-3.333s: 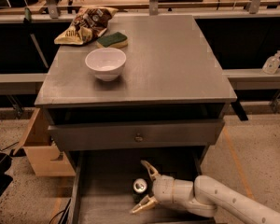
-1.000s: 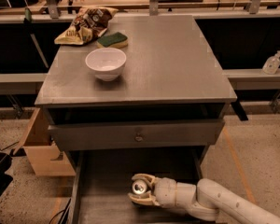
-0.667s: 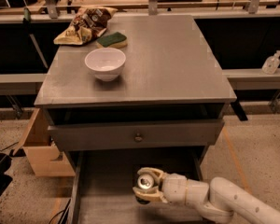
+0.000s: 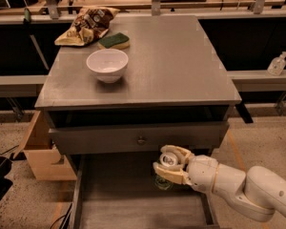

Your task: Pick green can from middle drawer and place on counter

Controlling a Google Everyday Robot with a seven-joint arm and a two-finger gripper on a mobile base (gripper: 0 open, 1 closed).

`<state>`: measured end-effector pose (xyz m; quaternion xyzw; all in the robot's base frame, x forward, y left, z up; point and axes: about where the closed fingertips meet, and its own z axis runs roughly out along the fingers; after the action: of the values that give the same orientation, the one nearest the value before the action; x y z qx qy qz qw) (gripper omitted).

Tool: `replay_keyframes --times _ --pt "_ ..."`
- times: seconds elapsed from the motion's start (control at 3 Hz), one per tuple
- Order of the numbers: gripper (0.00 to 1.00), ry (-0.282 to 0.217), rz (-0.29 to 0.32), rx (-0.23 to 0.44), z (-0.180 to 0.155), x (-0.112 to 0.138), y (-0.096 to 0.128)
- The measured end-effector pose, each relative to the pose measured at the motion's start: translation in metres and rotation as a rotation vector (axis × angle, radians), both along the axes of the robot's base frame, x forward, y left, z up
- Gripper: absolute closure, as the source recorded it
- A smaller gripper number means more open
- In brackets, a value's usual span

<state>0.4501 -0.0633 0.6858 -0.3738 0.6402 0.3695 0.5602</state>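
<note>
The green can point(image 4: 168, 168) has a shiny silver top and is held upright between my gripper's pale fingers, lifted above the open middle drawer point(image 4: 119, 194). My gripper point(image 4: 170, 165) is shut on the can, in front of the grey drawer front with the knob point(image 4: 141, 140). My white arm reaches in from the lower right. The grey counter point(image 4: 176, 61) lies above and behind the gripper.
On the counter stand a white bowl point(image 4: 107, 65), a green sponge point(image 4: 114, 40) and a chip bag point(image 4: 88, 24) at the back left. A clear pump bottle point(image 4: 277, 64) sits on the bench at right. A cardboard box point(image 4: 40, 151) stands left of the cabinet.
My gripper closed on the green can in the drawer and has lifted it up and to the right, towards the drawer front.
</note>
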Motion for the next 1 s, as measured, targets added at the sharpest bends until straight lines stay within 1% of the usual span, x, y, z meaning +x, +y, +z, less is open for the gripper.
replay_keyframes --times 0.33,0.67,1.0 --pt "1.0 -0.031 -0.105 -0.072 0.05 0.006 -0.013" --pt "1.0 -0.03 -0.104 -0.071 0.05 0.006 -0.013" --pt "1.0 -0.023 -0.105 -0.071 0.089 0.006 -0.01"
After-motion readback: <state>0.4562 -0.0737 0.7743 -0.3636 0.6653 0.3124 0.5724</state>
